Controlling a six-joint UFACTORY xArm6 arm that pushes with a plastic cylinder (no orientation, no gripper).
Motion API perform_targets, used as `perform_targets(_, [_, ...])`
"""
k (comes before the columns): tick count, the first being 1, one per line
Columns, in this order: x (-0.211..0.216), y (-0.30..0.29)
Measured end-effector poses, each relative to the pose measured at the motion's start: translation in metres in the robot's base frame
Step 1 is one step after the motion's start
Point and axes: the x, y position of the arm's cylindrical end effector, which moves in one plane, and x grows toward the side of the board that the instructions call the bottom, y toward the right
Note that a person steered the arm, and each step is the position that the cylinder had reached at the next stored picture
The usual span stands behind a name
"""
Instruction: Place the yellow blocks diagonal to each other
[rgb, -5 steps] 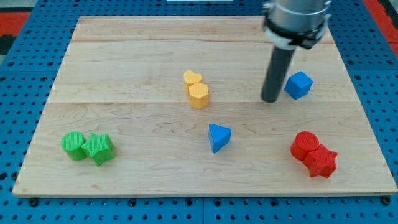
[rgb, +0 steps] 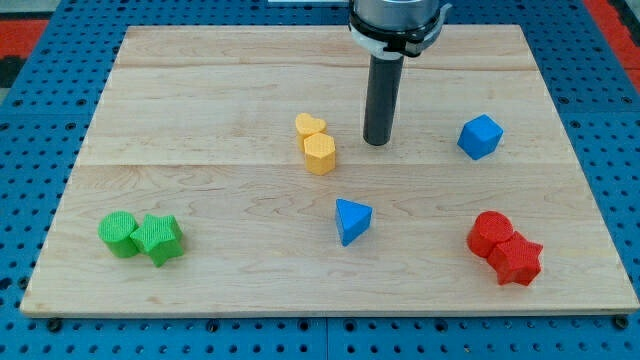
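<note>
Two yellow blocks touch near the board's middle: a yellow heart (rgb: 310, 126) and, just below and right of it, a yellow hexagon (rgb: 320, 154). My tip (rgb: 376, 142) rests on the board to the right of them, a short gap from the hexagon, touching neither. The dark rod rises from it toward the view's top.
A blue cube (rgb: 480, 136) lies right of the tip. A blue triangle (rgb: 352, 220) lies below the yellow pair. A green cylinder (rgb: 120, 233) and green star (rgb: 159, 239) sit at lower left. Two red blocks (rgb: 504, 248) touch at lower right. The wooden board (rgb: 200, 80) lies on blue pegboard.
My tip has slid left, away from the blue cube and toward the yellow blocks. No block has moved.
</note>
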Motion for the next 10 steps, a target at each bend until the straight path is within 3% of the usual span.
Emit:
perform_targets(2, [0.000, -0.087])
perform_targets(6, [0.000, -0.084])
perform_targets(8, [0.034, -0.087])
perform_targets(10, [0.032, -0.095])
